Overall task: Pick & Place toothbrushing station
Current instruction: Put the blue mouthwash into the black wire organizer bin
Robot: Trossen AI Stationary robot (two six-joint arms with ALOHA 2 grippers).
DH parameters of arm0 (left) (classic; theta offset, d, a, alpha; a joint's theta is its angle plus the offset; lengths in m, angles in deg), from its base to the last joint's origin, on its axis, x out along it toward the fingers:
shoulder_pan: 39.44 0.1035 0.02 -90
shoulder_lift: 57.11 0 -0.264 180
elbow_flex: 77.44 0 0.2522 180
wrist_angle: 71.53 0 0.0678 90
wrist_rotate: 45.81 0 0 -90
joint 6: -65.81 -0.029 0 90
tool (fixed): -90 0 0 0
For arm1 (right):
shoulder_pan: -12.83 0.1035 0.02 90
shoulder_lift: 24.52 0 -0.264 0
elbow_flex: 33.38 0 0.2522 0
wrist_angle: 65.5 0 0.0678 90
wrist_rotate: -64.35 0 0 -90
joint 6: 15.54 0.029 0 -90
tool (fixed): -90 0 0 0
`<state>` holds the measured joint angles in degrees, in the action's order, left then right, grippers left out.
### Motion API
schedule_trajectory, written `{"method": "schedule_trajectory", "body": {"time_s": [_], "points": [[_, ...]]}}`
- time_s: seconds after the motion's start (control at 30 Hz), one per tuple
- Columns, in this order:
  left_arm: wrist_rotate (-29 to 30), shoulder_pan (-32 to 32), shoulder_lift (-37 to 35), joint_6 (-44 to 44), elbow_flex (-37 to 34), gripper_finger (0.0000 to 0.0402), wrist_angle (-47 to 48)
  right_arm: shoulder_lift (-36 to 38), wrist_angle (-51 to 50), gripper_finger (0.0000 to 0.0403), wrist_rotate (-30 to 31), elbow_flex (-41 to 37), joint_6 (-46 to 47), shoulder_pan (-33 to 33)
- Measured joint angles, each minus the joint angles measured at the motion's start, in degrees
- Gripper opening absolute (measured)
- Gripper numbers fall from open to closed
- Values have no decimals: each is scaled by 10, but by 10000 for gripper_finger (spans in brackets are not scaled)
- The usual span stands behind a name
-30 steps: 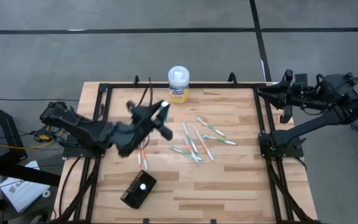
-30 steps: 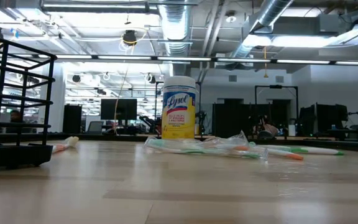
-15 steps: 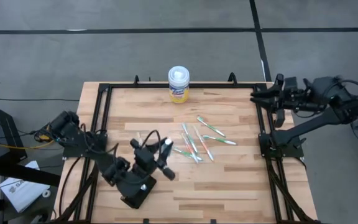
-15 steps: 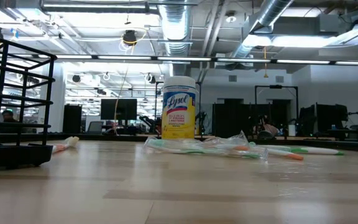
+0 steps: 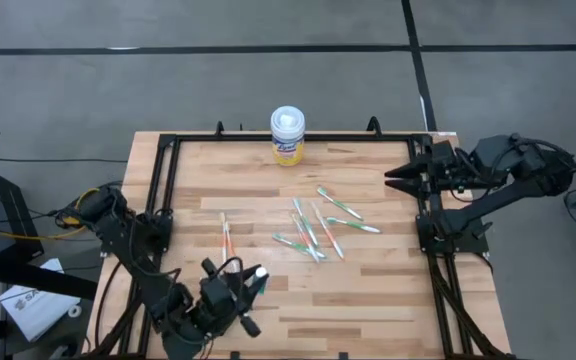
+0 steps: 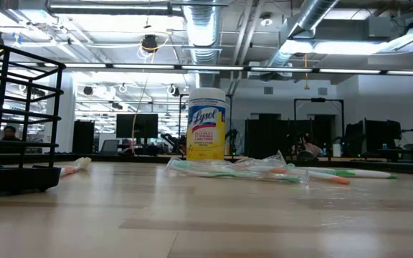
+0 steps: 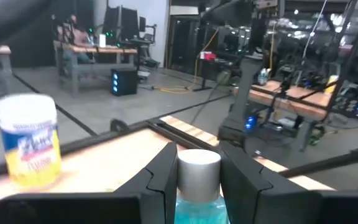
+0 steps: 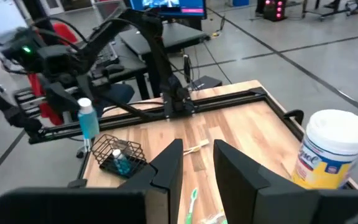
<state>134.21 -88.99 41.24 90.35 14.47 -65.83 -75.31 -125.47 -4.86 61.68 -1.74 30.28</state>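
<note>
The toothbrushing station, a black wire holder (image 8: 120,155) with a blue item inside, stands near the table's front left. It shows close at the left of the low view (image 6: 13,122); in the high view my left arm covers it. My left gripper (image 5: 248,285) is over that spot, shut on a blue-liquid bottle with a white cap (image 8: 87,121). My right gripper (image 5: 393,175) is open and empty over the table's right rail. My left gripper pinches the bottle between its two fingers at the neck, on either side of the white cap (image 7: 197,163). The fingers (image 7: 166,177) lie about level and point toward the table's far right. The bottle stands upright in the hold (image 8: 87,121), beside the holder and higher than it.
Several toothbrushes (image 5: 313,225) lie in a loose pile mid-table, two more (image 5: 226,238) to their left. A yellow-labelled wipes canister (image 5: 287,135) stands at the far edge. Black rails (image 5: 423,200) run along the table's sides.
My left gripper has carried the bottle from mid-table toward the near edge, ending over the holder, still shut on it. My right gripper has moved toward the table's left, from beyond the right rail to over it. The holder has stayed in place.
</note>
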Motion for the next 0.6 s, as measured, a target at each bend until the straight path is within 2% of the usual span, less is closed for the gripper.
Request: {"method": "schedule_trajectory", "body": {"time_s": [0.2,0.4,0.6], "points": [[-1,-13,-1,131,-102,80,1,-25,15,82,0,0,-3,21],[0,-27,-13,188,-167,80,-4,-39,32,82,-2,0,-3,50],[0,-60,-12,224,-193,80,-7,-59,46,82,0,0,-8,65]]}}
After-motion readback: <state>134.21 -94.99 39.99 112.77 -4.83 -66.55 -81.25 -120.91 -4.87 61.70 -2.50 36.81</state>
